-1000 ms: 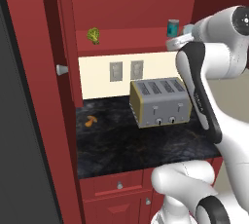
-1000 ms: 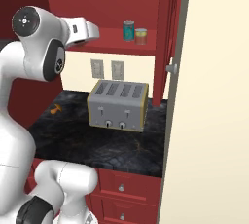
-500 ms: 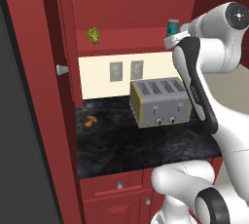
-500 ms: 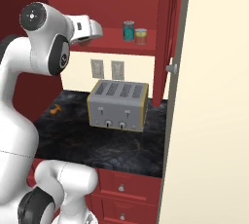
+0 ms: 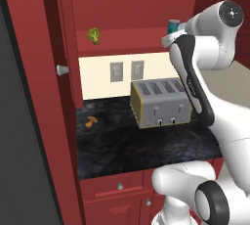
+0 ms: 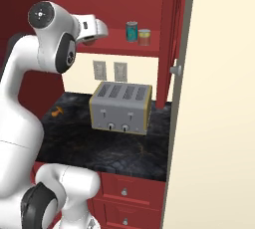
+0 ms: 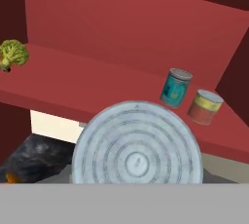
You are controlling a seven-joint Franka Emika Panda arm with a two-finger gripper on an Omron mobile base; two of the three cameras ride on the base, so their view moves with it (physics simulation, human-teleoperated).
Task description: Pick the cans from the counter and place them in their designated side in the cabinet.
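I hold a third can (image 7: 137, 145) end-on before the claw, presumably pinched; the teal can (image 7: 175, 88) and red can (image 7: 204, 106) stand upright ahead-right on the shelf (image 7: 97, 79).

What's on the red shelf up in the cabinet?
On the shelf stand a teal can and a red-and-yellow can, close together at the right end. A green leafy lump sits at the far left. The gripper's held can covers some shelf.

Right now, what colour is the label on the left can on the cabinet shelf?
Teal, on the left can; clearest in the hand view.
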